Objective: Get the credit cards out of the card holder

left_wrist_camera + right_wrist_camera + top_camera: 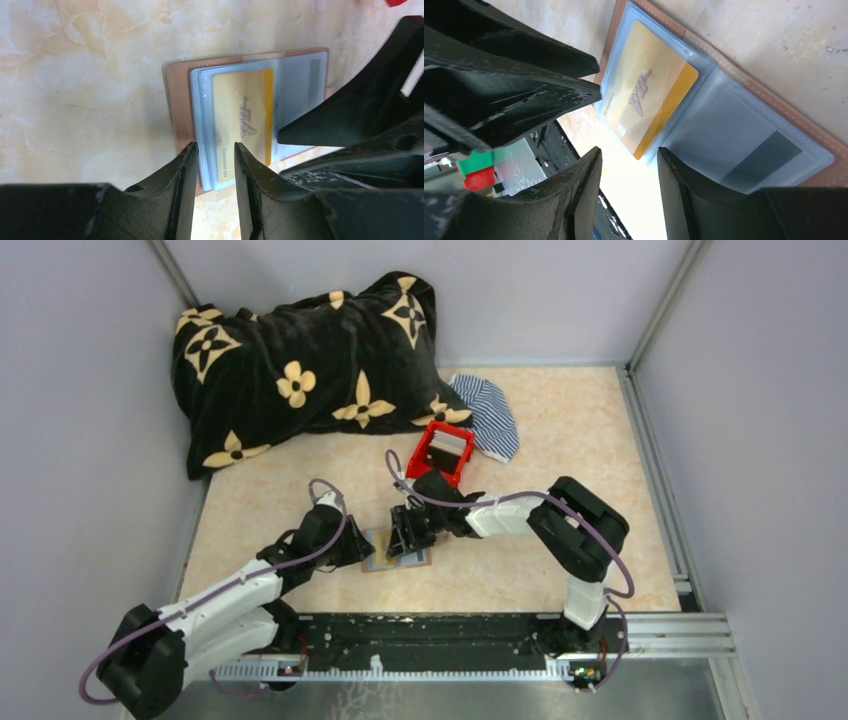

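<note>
We note: reddish-brown leather card holder (175, 100) open on beige marbled bench (75, 75); left claw (214, 147), right claw (626, 155) both released, tips at its yellow plastic VIP card (245, 115).

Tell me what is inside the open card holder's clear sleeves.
A gold VIP card fills one top sleeve of the card holder; the neighbouring sleeve shows a grey strip. Sleeves stacked beneath are covered, contents unseen.

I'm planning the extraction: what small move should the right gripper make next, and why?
Probably close the right gripper on the gold card's corner: its open jaws seem to straddle that corner, while the left gripper stands over the card holder's edge, open.
</note>
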